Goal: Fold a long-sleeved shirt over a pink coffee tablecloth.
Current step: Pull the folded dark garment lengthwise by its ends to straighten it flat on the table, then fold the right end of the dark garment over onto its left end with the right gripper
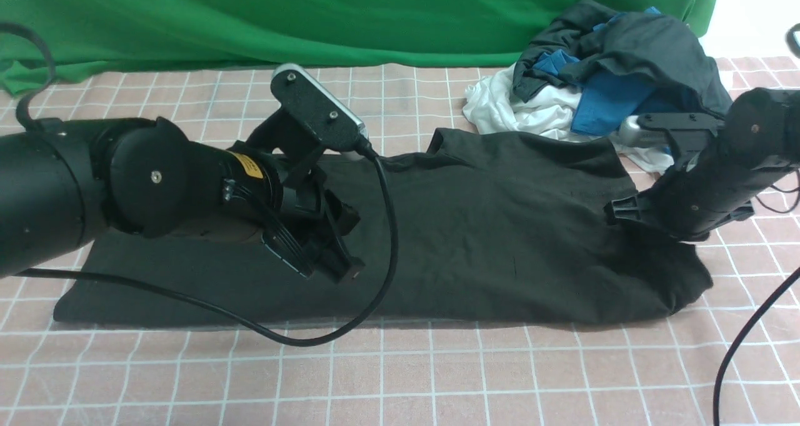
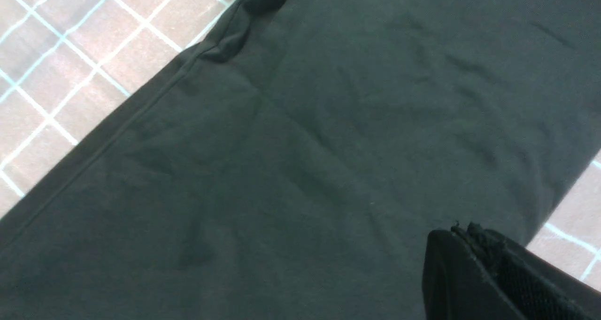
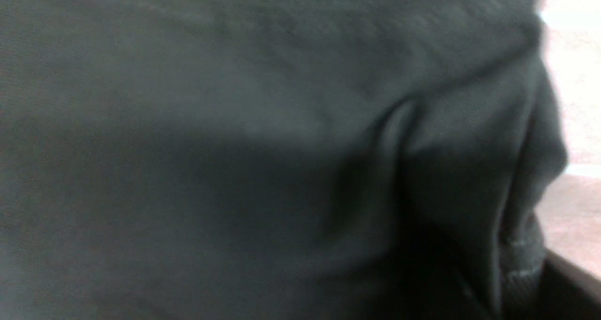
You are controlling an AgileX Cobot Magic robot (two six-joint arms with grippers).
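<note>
Pink gridded tablecloth [image 1: 400, 376] bears the folded black shirt [image 1: 475, 226].

Left arm [image 1: 125, 182] reaches toward the middle, jaws closed; right arm [image 1: 719, 176] angles down.

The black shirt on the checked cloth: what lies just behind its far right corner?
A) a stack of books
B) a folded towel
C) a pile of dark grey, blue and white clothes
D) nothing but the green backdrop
C: behind the long-sleeved shirt sits a bunched clothes pile, its white garment touching the shirt's far edge.
</note>
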